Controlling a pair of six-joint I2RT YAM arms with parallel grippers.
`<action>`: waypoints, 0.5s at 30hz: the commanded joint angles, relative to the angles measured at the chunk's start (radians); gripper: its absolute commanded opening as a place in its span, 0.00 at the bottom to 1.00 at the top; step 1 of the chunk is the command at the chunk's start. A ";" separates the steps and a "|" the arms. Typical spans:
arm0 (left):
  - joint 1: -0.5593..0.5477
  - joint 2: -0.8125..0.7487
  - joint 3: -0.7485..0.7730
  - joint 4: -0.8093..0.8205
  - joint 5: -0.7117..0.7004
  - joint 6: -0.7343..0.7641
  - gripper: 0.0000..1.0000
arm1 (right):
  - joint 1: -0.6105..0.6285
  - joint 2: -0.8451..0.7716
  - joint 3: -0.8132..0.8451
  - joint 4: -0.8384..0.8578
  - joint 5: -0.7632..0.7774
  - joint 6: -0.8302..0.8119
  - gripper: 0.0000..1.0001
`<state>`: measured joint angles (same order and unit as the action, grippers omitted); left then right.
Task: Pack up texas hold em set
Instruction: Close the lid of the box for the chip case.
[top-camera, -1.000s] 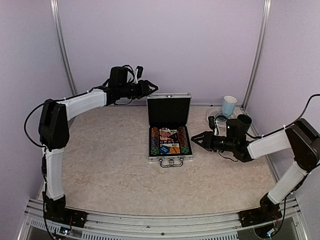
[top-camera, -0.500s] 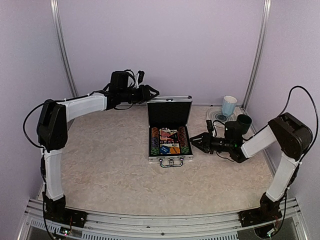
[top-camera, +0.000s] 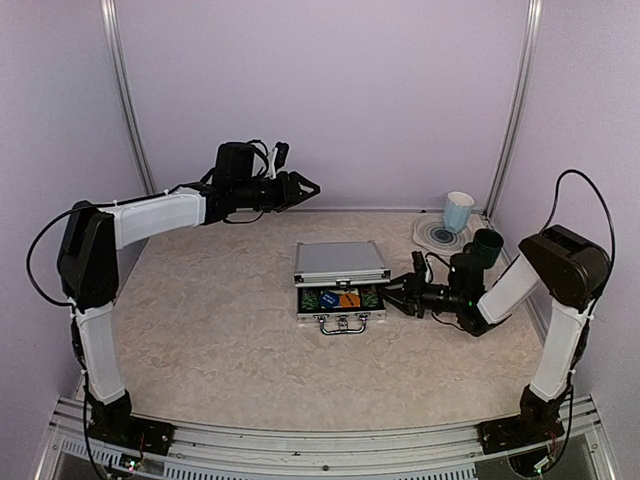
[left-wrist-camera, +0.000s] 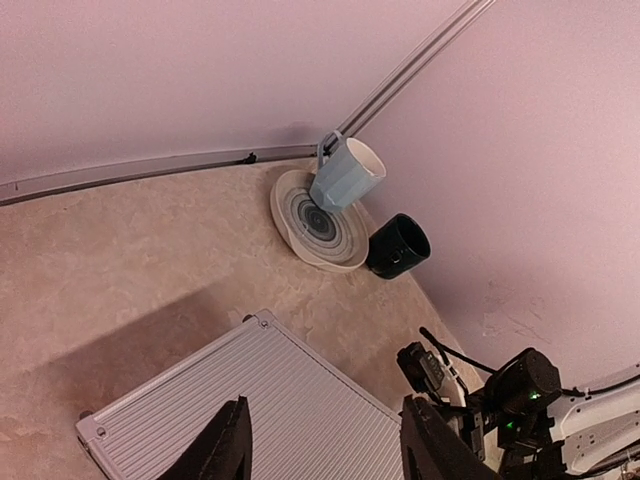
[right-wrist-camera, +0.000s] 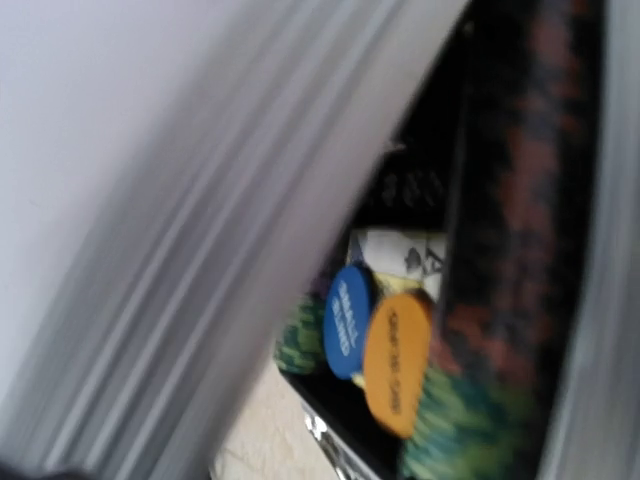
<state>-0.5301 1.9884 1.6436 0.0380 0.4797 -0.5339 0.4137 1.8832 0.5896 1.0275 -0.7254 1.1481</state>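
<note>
Top external view. The silver briefcase (top-camera: 340, 290) is lying at the middle of the table (top-camera: 220, 330), handle toward the near edge. Its lid (top-camera: 340, 262) is leaning low over the base, so that only a near strip of the contents is showing. The left gripper (top-camera: 308, 186) is hovering high to the far left of the case, touching nothing. The right gripper (top-camera: 393, 297) is lying low just beside the case's right edge; its jaws are partly parted. In the far right corner a light-blue mug (top-camera: 458, 211) is standing on a round swirled coaster (top-camera: 438, 235), with a dark mug (top-camera: 487, 245) just near of them.

Left wrist view. The two fingers (left-wrist-camera: 228, 445) are standing spread with nothing between them, above the ribbed lid. Both mugs and the coaster are lying beyond, and the right arm (left-wrist-camera: 525, 400) is reaching in at the lower right.

Right wrist view, blurred. The lid's silver outer side is blocking the left half. Under it, a blue disc (right-wrist-camera: 345, 320) and an orange disc (right-wrist-camera: 397, 360) are overlapping. Green chips (right-wrist-camera: 300, 340) and a chip row (right-wrist-camera: 520, 200) are flanking them. The gripper's own fingers are not showing.
</note>
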 joint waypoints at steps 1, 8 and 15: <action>-0.010 -0.092 -0.054 0.032 -0.024 -0.011 0.51 | -0.007 0.024 -0.081 0.150 0.007 0.098 0.35; -0.084 -0.170 -0.167 0.037 -0.096 -0.011 0.52 | -0.007 -0.065 -0.231 0.148 0.085 0.107 0.38; -0.154 -0.196 -0.330 0.091 -0.138 -0.053 0.51 | 0.023 -0.439 -0.221 -0.450 0.331 -0.135 0.48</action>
<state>-0.6567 1.8091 1.3846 0.0898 0.3801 -0.5594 0.4156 1.6291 0.3378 0.9325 -0.5770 1.1725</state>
